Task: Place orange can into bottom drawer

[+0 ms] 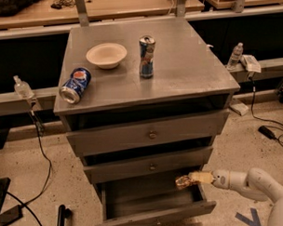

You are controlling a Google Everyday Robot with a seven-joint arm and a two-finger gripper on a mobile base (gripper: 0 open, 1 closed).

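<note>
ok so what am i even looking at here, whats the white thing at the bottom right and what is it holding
It is one picture, from a camera looking down at the front of a grey drawer cabinet. The white thing is a robot arm reaching in from the lower right. Its gripper, a two-finger clamp at the arm's tip, holds the orange can over the pulled-out bottom drawer. On the cabinet top are a white bowl, a blue Pepsi can lying on its side, and a slim blue-and-silver can standing upright.
</note>
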